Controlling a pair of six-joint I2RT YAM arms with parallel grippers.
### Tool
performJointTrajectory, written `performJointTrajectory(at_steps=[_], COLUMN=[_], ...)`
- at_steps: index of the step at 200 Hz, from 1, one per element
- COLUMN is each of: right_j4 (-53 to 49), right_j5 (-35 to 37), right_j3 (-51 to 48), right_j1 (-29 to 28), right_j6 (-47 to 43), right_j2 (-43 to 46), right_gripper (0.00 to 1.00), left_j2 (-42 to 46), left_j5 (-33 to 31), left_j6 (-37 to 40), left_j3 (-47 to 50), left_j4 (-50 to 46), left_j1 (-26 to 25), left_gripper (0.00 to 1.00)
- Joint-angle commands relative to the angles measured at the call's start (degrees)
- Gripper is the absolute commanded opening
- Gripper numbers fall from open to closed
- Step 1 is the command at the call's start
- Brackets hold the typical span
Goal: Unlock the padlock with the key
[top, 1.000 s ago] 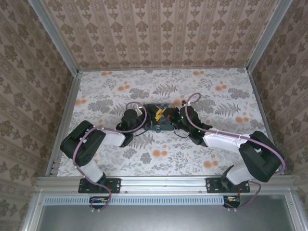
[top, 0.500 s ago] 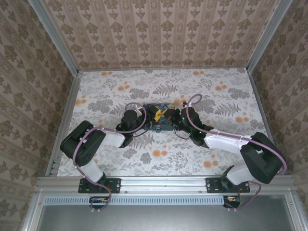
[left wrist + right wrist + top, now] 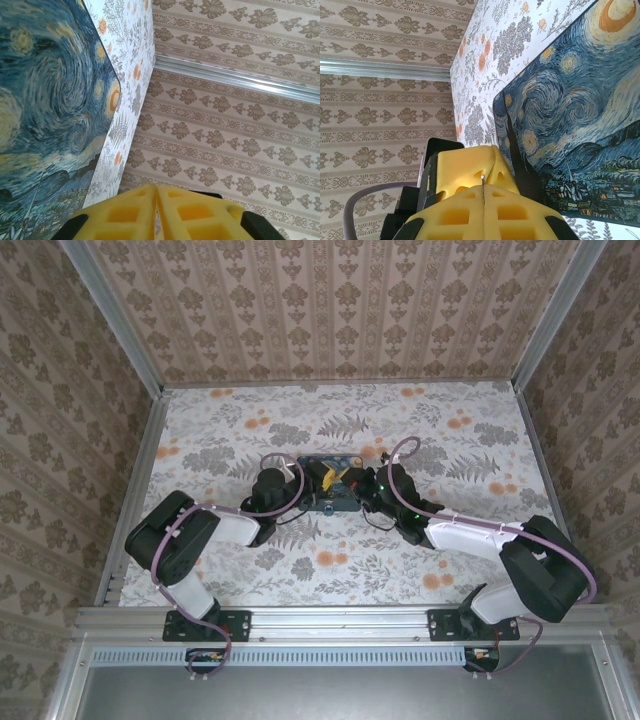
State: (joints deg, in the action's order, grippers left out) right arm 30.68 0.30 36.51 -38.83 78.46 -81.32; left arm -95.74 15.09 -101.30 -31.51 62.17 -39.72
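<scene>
Lower frame: the left gripper (image 3: 155, 194) is closing, seemingly empty; the right gripper (image 3: 483, 194) pinches a silvery sliver (image 3: 482, 176), probably the key. We judge this the handover step; next comes the right gripper's release.

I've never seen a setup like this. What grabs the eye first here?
Probably the box painted with a swirling blue-and-yellow starry night, at the middle of the flowered table. The left hand and right hand, both bright yellow and pinched almost shut, sit close by it. Ornate brown wallpaper covers the walls all round.
</scene>
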Motion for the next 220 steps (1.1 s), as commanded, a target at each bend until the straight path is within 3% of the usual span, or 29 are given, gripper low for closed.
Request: performJointTrajectory(at_steps=[1,60,86,107,141,179,220], right_j4=[1.67,1.55,-0.71,-2.74,-5.81,1.64,16.23], right_j5=[1.46,1.6,2.57,2.83,0.52,-4.65,-12.73], right_j3=[-0.48,-1.77,-5.01,-8.06,-10.04,-10.58,-9.19], right_j1=[0.24,0.33,1.4,3.06,5.81,7.01,6.76], right_j6=[0.9,0.86,0.01,-1.23,-6.96,-15.0,-18.97], right_j2=[1.25,3.08,6.5,10.01,13.96,13.2,7.06], right_gripper=[0.0,0.0,0.29,0.42,0.51,0.51,0.5], left_j2=[0.37,0.51,2.21,5.85,11.56,16.2,18.92], left_j5=[-0.5,-0.22,0.81,2.53,8.99,16.04,16.64], left_j6=[1.54,2.83,6.61,14.02,27.74,44.53,57.39], left_j3=[0.27,0.31,0.35,-0.66,-5.23,-11.61,-15.02], left_j4=[0.5,0.15,-2.3,-8.96,-22.32,-38.19,-48.03], left_j1=[0.16,0.44,1.38,2.49,4.68,5.89,5.8], left_gripper=[0.13,0.0,0.0,0.0,0.0,0.0,0.0])
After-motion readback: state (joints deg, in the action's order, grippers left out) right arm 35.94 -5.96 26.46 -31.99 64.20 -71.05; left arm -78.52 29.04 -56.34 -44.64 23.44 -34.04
